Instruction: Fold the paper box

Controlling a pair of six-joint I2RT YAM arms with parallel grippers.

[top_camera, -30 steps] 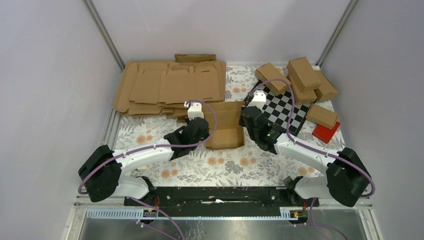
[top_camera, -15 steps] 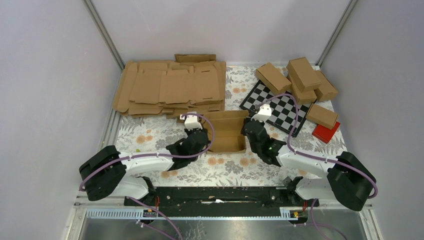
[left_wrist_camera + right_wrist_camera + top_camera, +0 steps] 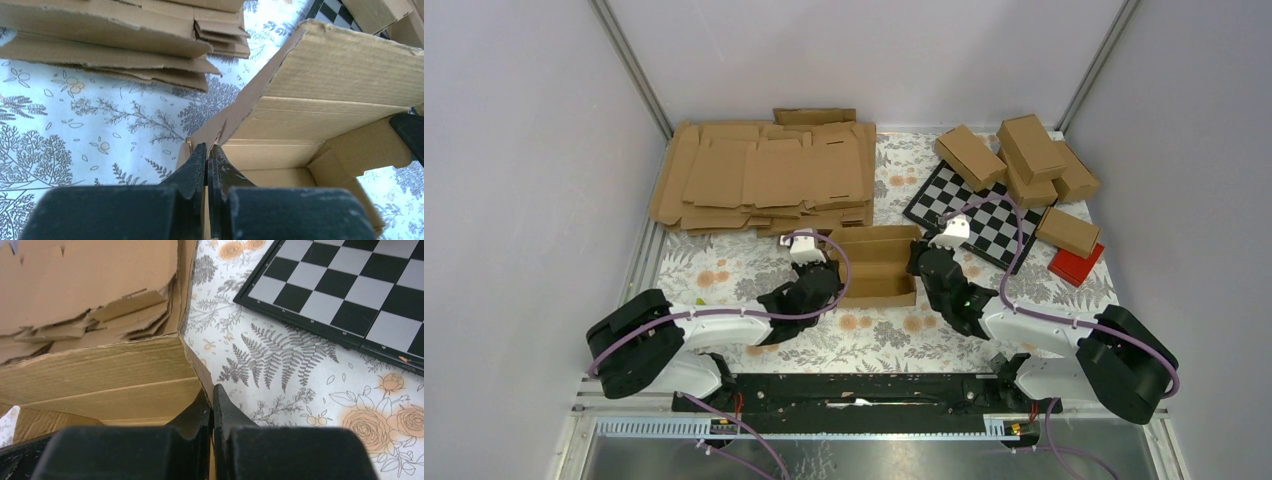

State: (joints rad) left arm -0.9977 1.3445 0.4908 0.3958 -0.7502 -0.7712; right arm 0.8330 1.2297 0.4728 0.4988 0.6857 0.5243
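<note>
The paper box [image 3: 874, 262] is a brown cardboard carton, half formed and open, lying mid-table between the two arms. My left gripper [image 3: 827, 272] is shut on its left end wall; in the left wrist view the gripper [image 3: 207, 150] pinches the cardboard edge, with the box interior [image 3: 310, 120] to the right. My right gripper [image 3: 921, 268] is shut on the right end wall; in the right wrist view the gripper [image 3: 212, 392] clamps that wall, with the box interior [image 3: 100, 375] to the left.
A stack of flat cardboard blanks [image 3: 764, 175] lies at the back left. A chessboard [image 3: 984, 215] lies at the right, with several folded brown boxes [image 3: 1029, 150] behind it and a small red box [image 3: 1076, 264] at the far right.
Both grippers have drawn the box toward the near edge and lowered it. The box has kept its open trough shape.
</note>
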